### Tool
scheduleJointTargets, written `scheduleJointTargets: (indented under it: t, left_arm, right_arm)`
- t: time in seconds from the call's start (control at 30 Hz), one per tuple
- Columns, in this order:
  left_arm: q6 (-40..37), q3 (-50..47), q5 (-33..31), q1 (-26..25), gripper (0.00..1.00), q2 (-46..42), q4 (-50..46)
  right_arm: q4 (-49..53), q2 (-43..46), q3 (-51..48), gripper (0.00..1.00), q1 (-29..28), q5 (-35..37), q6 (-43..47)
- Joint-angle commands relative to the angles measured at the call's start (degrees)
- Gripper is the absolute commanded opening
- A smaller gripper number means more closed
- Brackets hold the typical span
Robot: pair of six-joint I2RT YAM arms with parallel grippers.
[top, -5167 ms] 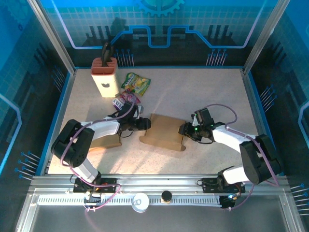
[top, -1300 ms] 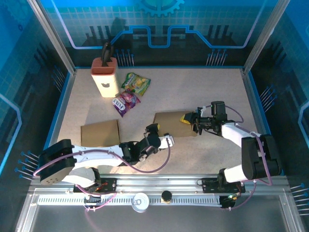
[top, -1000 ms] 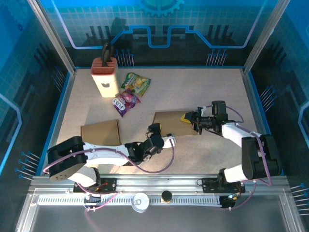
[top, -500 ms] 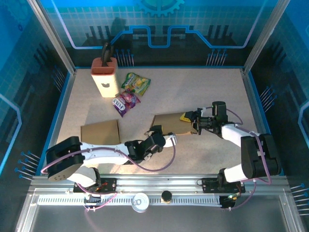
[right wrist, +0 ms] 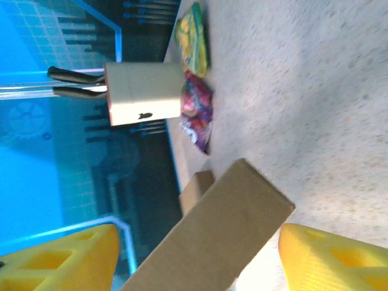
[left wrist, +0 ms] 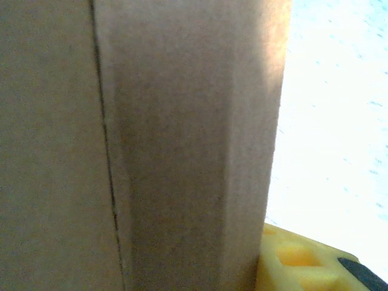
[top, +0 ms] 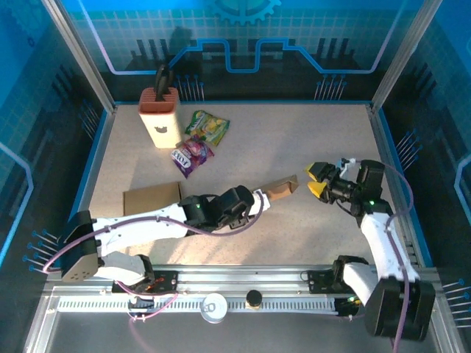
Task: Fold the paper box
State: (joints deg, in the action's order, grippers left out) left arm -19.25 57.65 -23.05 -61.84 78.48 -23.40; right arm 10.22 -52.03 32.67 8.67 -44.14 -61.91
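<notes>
**boxfan:** Is the left claw (top: 266,195) actually on the paper box (top: 282,188)? From above, its fingers are mostly hidden by its own dark body.

**yam_watcher:** Looks clamped on it, yeah. The left wrist view is nearly all brown board jammed up against the lens. It's blurry, with one dark crease line running down it. Just a corner of one yellow pad (left wrist: 297,262) peeks out bottom right, snug against the board's edge, and the other pad is hidden behind the board. From above, the box sticks out of that claw as a narrow tilted strip near the middle of the surface (top: 294,132). Whether its far end touches down is hard to make out.

**boxfan:** And the right claw (top: 315,181)?

**yam_watcher:** Spread apart, nothing pinched. Its yellow fingertips (right wrist: 330,260) are cut off by the bottom of the right wrist view. They're chunky foam-looking wedges with hollow pockets moulded in. The box end pokes up between them there, matte kraft brown and flat-faced with a crisp squared corner. From above it sits just in front of the tips, and contact can't be made out.

**boxfan:** Anything else around?

**yam_watcher:** The surface is speckled grainy beige. Another cardboard box (top: 152,199) lies at the left, right beside the left arm (top: 147,224). At back left there's a cream knife block (top: 160,118) with a reddish top and dark handles. Beside it are two shiny crinkly snack bags, one green-yellow (top: 207,126) and one purple (top: 190,154).
</notes>
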Motion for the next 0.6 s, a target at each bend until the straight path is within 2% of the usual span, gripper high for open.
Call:
scheduleJointTargets:
  t: [0.0,0.1,0.2,0.37,0.47,0.57]
  left_arm:
    - [8.6,4.0,10.1,1.6,0.39,1.6,-15.2]
    - [11.0,6.9,13.0,2.7,0.39,4.0,-20.4]
    - [11.3,9.6,16.2,3.7,0.38,6.9,-24.4]
    - [10.5,14.9,20.7,6.2,0.37,12.9,-30.2]
    - [9.5,18.1,21.9,7.1,0.38,15.7,-32.6]
    - [8.3,21.2,21.6,7.8,0.41,17.7,-34.0]
  right_arm:
    - [14.6,9.3,0.0,0.68,-0.9,13.2,6.2]
    - [20.2,17.8,-1.1,0.67,-6.0,22.7,4.3]
    - [20.9,23.2,-3.1,0.66,-16.0,31.4,-0.9]
    - [17.5,22.8,-4.5,0.66,-36.8,46.3,-9.5]
    - [15.3,20.7,-3.7,0.66,-44.9,52.7,-12.7]
    - [13.3,17.4,-2.6,0.67,-48.9,55.4,-14.1]
